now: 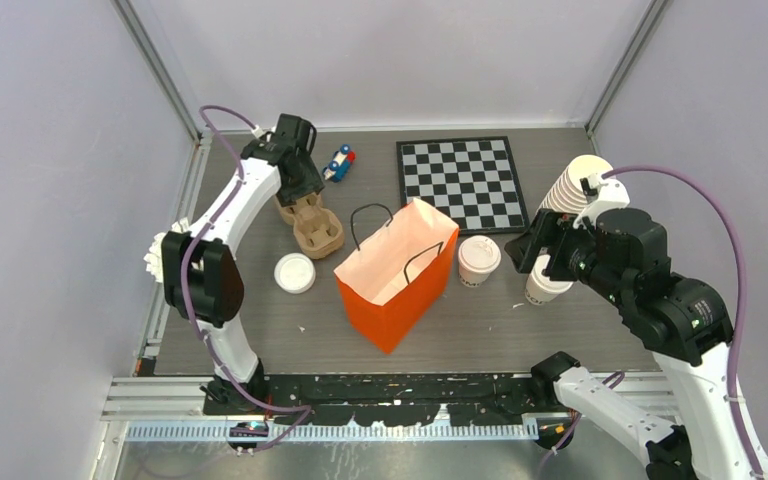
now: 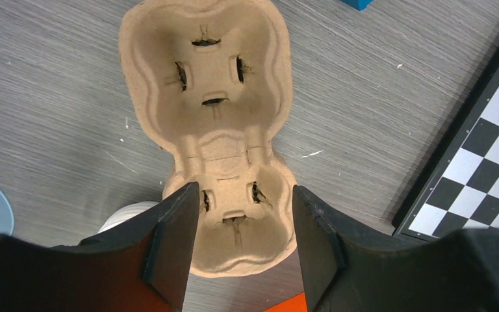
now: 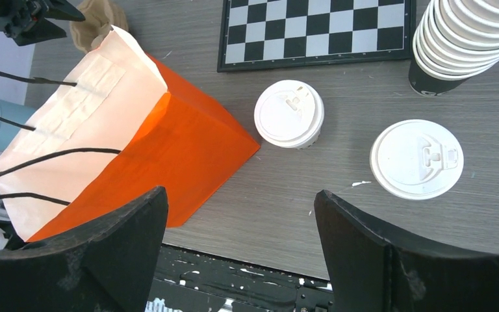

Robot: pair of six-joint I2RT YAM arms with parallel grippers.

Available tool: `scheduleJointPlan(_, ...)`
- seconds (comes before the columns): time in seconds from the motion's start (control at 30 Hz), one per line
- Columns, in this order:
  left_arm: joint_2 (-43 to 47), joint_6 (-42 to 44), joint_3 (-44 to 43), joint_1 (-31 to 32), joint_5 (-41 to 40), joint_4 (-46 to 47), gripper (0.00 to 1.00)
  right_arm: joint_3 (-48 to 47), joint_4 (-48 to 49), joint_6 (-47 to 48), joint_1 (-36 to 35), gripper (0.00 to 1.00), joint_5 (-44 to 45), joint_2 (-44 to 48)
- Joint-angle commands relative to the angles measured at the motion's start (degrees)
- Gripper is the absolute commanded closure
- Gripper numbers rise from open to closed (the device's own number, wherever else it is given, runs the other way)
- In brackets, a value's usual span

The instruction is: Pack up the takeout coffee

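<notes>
Takeout coffee (image 3: 289, 114) is standing on the bench (image 3: 364, 91) just beside the orange bag (image 3: 188, 143), lying ahead of the right gripper (image 3: 240, 221), which is hanging wide open, empty, on the nearer arm. Left gripper (image 2: 245, 192) is hovering above the cup carrier (image 2: 208, 78), not yet gripping it.

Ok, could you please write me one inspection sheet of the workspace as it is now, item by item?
Surface: grey table, a few white specks.
Job's things: orange paper bag upright and open; one lidded cup beside it, a second lidded cup further right; both stand on the table, not in the bag.
Clutter: cardboard cup carrier, loose lid, chessboard, stack of lidless cups, small toy.
Grippers: left gripper jaws apart above the carrier, not yet around it; right gripper open, holding nothing.
Cables: a purple cable loops along each arm; none touches cups or bag.
Surroundings: pale walls; metal frame around the table, light blue container at the left.
</notes>
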State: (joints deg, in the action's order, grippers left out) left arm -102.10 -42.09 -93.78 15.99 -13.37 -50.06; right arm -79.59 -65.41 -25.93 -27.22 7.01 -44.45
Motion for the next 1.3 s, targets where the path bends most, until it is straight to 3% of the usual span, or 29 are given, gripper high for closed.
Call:
scheduleJointPlan(0.0, -1.35, -1.6, -1.23, -0.25, -0.95, 2.75, 0.44, -4.03, 0.45, 2.54, -0.14, 0.13, 0.27, -2.19)
scheduleJointPlan(0.73, -5.12, 0.0, 4.25, -1.35, -1.22, 4.9, 0.53, -5.03, 2.1, 1.5, -0.17, 0.16, 2.25, -4.31)
scheduleJointPlan(1.1, -7.8, 1.12, 1.7, -2.01, -0.75, 3.44, 0.55, -5.04, 1.13, 1.23, -0.12, 0.16, 3.44, -3.72)
scheduleJointPlan(1.27, -7.3, 1.11, 1.13, -1.99, -0.04, 2.71, 0.64, -4.96, 1.16, 1.32, -0.19, 0.16, 3.87, -4.2)
